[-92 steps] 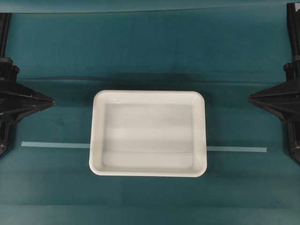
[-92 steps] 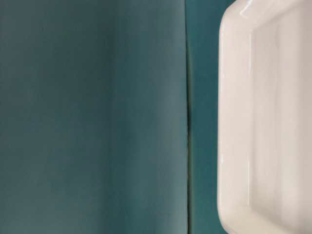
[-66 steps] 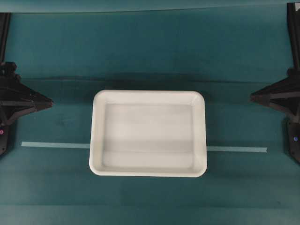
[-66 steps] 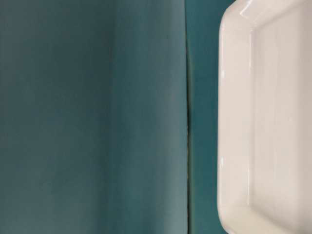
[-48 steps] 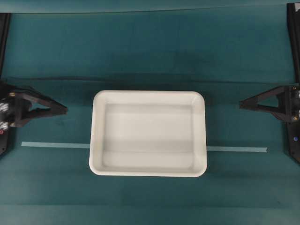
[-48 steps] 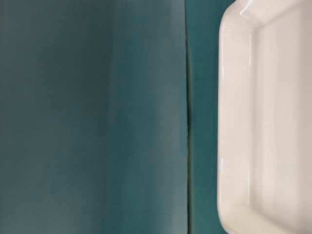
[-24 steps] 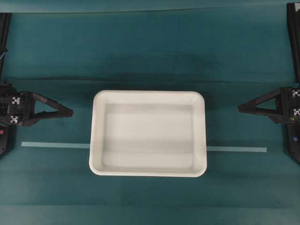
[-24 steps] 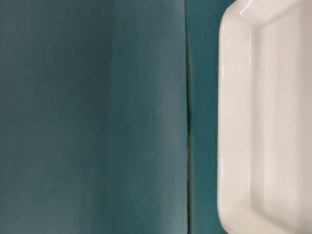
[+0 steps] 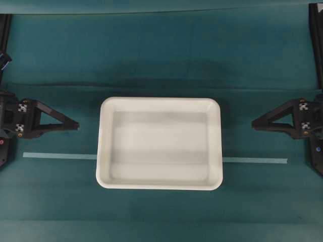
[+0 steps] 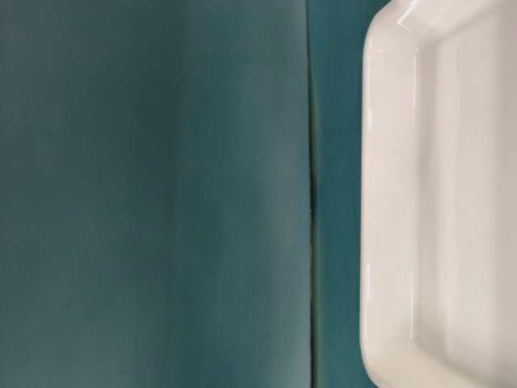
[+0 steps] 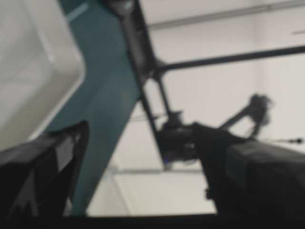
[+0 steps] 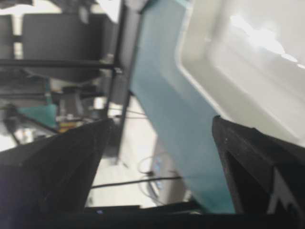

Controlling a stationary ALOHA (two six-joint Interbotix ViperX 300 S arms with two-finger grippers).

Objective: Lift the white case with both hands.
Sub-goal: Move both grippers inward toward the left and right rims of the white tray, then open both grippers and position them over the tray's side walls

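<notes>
The white case point(image 9: 159, 143) lies flat on the teal cloth in the middle of the overhead view, empty inside. Its rolled rim point(image 10: 388, 202) fills the right side of the table-level view. My left gripper point(image 9: 75, 126) points at the case's left side, a short gap away. My right gripper point(image 9: 254, 124) points at the case's right side, also apart from it. In the left wrist view the left gripper point(image 11: 143, 162) has its fingers point(image 11: 47, 167) spread wide, with a corner of the case point(image 11: 28, 62) beyond. The right gripper point(image 12: 162, 157) is equally wide, the case point(image 12: 248, 62) ahead. Neither holds anything.
A pale tape strip point(image 9: 58, 156) runs across the cloth and passes under the case, coming out on the right point(image 9: 255, 161). A fold line point(image 10: 310, 202) crosses the cloth beside the case. Black arm frames point(image 9: 315, 45) stand at both side edges.
Both grippers went from shut to wide open and crept a little inward toward the case. The case has not moved.
</notes>
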